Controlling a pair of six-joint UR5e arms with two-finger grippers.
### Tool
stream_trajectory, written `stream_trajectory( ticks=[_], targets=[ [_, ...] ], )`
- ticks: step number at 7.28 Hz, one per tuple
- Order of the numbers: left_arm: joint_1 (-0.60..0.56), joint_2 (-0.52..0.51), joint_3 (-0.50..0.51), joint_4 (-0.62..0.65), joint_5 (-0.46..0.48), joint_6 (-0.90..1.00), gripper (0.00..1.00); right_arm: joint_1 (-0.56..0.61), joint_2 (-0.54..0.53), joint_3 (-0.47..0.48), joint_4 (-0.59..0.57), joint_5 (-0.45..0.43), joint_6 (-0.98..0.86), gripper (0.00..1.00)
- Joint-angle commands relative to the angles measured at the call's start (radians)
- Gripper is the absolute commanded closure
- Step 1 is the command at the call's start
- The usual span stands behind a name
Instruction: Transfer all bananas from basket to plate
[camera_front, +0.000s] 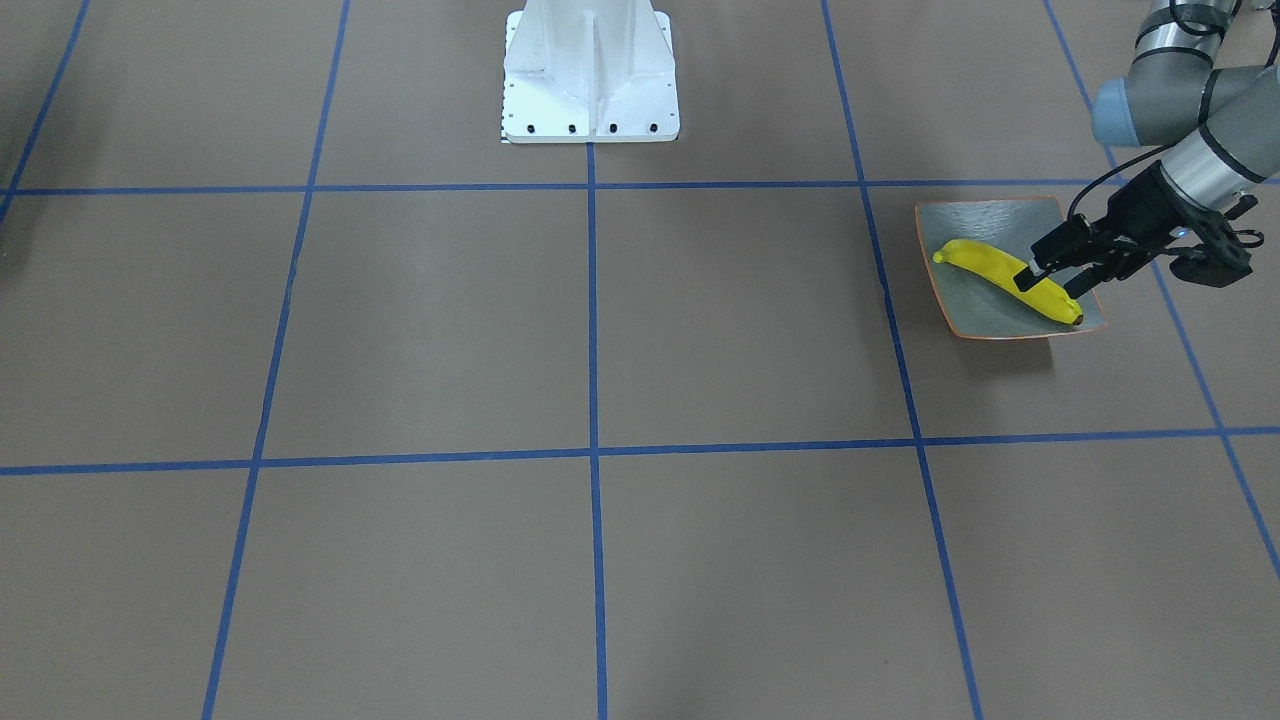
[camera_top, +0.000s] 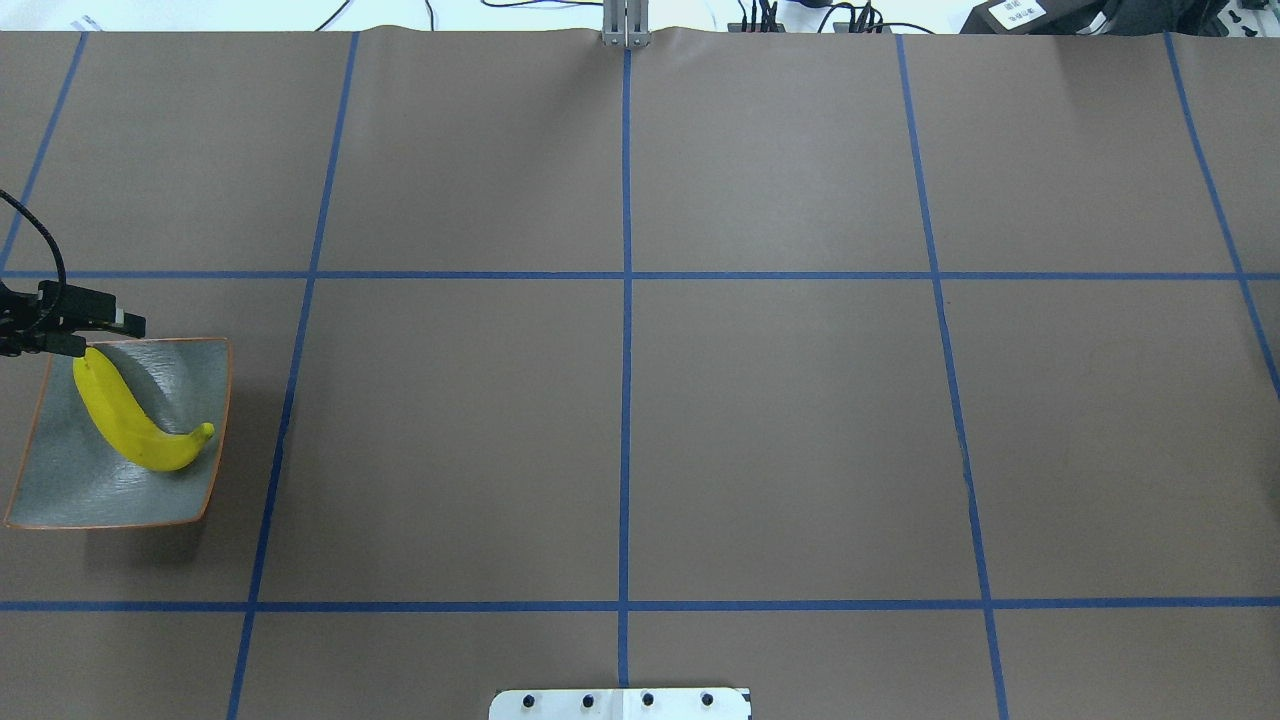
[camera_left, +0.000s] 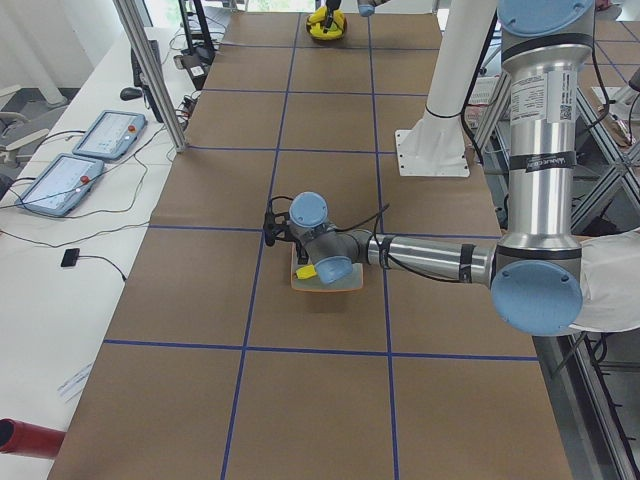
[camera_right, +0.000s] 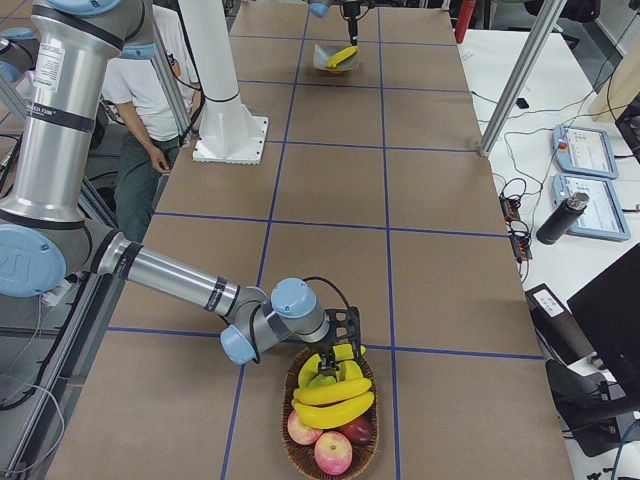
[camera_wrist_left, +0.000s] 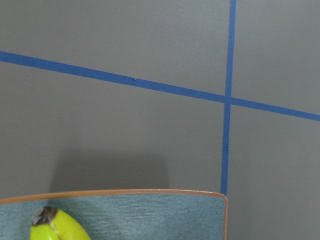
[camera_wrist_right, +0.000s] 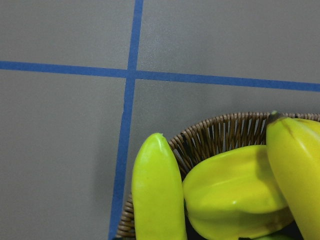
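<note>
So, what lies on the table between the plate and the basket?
Nothing but blue tape lines: in the right side view, the table from basket to plate is bare.

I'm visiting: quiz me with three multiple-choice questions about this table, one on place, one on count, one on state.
1. The yellow banana far from the woven wicker basket lies where, relative to the square grey-blue, orange-rimmed plate? A beside it; B on it; C under it.
2. That plate carries: A one banana; B two; C four.
3. The basket is: A empty; B overturned; C upright, holding fruit.
B: it rests inside the rim. A: only one shows. C: bananas and red apples fill it.
</note>
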Motion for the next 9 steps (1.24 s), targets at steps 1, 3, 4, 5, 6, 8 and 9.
stream_trajectory(
  ticks=[1, 3, 4, 5, 6, 8, 9],
  targets=[
    [-0.002, 0.001, -0.001, -0.001, 0.000, 0.000, 0.00, -0.005, 0.002, -0.007, -0.002, 0.001, -0.001, 0.34],
    [-0.006, 0.006, -0.008, -0.001, -0.002, 0.000, 0.00, -0.014, 0.003, -0.009, -0.003, 0.001, -0.001, 0.34],
    [-0.008, 0.015, -0.017, -0.001, -0.002, 0.000, 0.00, -0.018, 0.003, -0.009, -0.005, 0.001, -0.001, 0.34],
    [-0.012, 0.016, -0.019, -0.001, -0.003, 0.002, 0.00, -0.023, 0.003, -0.009, -0.005, 0.001, -0.004, 0.35],
    [-0.014, 0.016, -0.019, -0.001, -0.003, 0.002, 0.00, -0.023, 0.003, -0.009, -0.003, 0.002, -0.004, 0.45],
    [-0.017, 0.019, -0.027, 0.001, -0.005, 0.002, 0.00, -0.025, 0.003, -0.015, -0.003, 0.002, -0.004, 0.59],
    [-0.017, 0.020, -0.027, 0.001, -0.005, 0.002, 0.00, -0.029, 0.003, -0.015, -0.003, 0.002, -0.002, 0.66]
  ],
)
